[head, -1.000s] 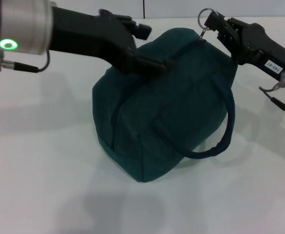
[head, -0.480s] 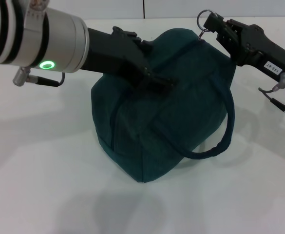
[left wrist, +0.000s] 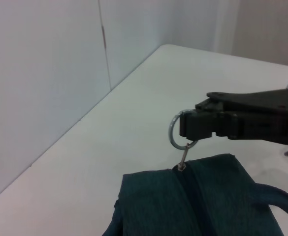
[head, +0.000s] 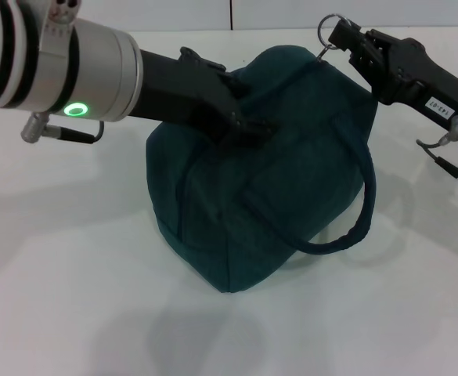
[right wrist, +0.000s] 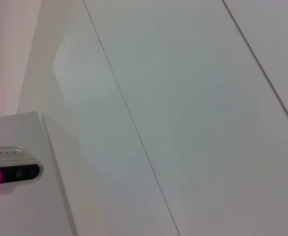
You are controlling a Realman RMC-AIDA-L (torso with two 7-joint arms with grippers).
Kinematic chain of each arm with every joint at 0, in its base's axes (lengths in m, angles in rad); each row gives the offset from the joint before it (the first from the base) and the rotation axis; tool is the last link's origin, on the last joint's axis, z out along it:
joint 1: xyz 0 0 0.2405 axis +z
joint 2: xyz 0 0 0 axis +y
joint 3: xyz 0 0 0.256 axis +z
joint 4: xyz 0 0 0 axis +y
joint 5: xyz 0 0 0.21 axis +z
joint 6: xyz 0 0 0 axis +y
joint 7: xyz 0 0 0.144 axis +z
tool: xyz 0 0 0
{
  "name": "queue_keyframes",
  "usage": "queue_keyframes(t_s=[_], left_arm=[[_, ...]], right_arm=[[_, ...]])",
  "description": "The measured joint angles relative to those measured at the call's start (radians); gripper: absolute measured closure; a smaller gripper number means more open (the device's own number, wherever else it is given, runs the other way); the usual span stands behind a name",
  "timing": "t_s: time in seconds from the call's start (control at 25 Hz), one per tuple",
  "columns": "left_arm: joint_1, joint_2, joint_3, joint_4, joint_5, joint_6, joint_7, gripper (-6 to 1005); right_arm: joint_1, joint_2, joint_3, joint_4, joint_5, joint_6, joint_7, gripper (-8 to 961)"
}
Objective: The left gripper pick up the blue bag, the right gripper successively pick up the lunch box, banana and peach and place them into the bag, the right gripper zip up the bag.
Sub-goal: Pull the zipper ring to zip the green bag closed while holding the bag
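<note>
Right gripper [head: 340,39] clamped on the ring pull [head: 328,29] at the bag's [head: 268,180] far top corner.

Its black skeletal fingers pinch the thin silver ring, which joins the zipper seam by a short metal link; the left wrist view shows this plainly. The left gripper [head: 248,125] presses against the bag's top near side, fingertips sunk in dark fabric, so whether it grips cannot be told. The bag is teal woven cloth, boxy and zipped, on the white table [head: 72,298], one loop handle [head: 354,227] drooping at its right. Its contents are hidden.
</note>
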Motion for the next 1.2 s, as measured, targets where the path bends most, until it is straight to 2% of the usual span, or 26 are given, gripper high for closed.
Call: queue_keyframes(t_s=[0.24,0.44,0.68,1.0,1.2], left_arm=[[0.002,0.000,0.002,-0.003,-0.001,0.000,0.019,448],[0.002,-0.001,0.003,-0.004,-0.001,-0.001,0.031,685],[0.002,-0.001,0.003,-0.004,0.000,-0.002,0.031,860],[0.001,-0.001,-0.001,-0.002,-0.001,-0.002,0.031,929],[0.002,0.001,-0.006,-0.001,-0.003,-0.003,0.031,952]], right_arm=[[-0.001,0.000,0.001,0.000,0.000,0.000,0.002,928],[-0.001,0.000,0.000,0.000,0.004,0.000,0.002,928],[-0.004,0.000,0.001,0.005,0.011,0.001,0.003,927],[-0.006,0.000,0.002,0.050,0.062,0.012,0.005,926],[-0.017,-0.002,0.003,0.070,0.098,0.129,0.060,926]])
